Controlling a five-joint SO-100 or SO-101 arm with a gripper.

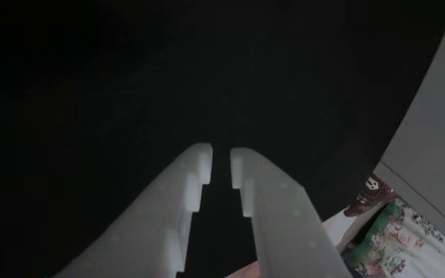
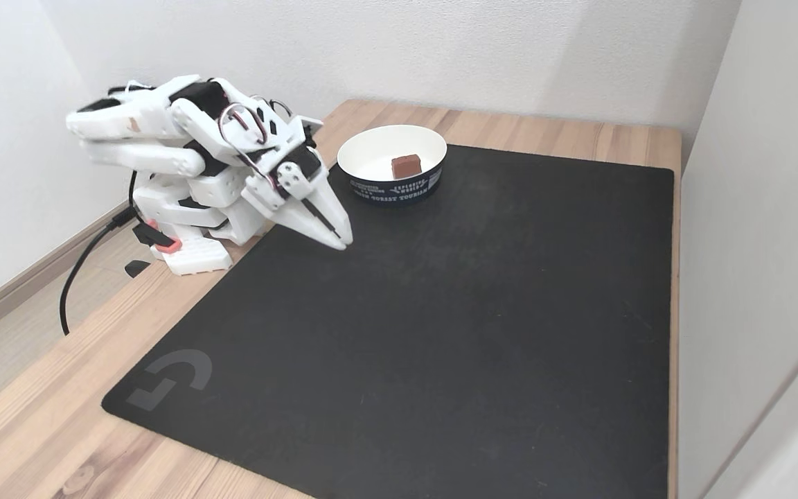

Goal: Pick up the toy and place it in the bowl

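Observation:
In the fixed view the toy (image 2: 405,165), a small dark-red block, lies inside the bowl (image 2: 371,141), which is white inside with a dark lettered band outside. The bowl stands at the far edge of the black mat (image 2: 440,312). The white arm is folded low at the left, and my gripper (image 2: 343,241) points down at the mat's far-left part, a short way in front and to the left of the bowl. In the other view the gripper (image 1: 221,154) has its two white fingers (image 1: 195,173) shut to a narrow slit over the dark mat, holding nothing.
The mat covers most of a wooden table (image 2: 39,430). A pale wall (image 2: 759,208) runs along the table's right edge. A black cable (image 2: 84,256) hangs off the left side by the arm's base. A floral cloth (image 1: 396,235) shows at the lower right of the other view.

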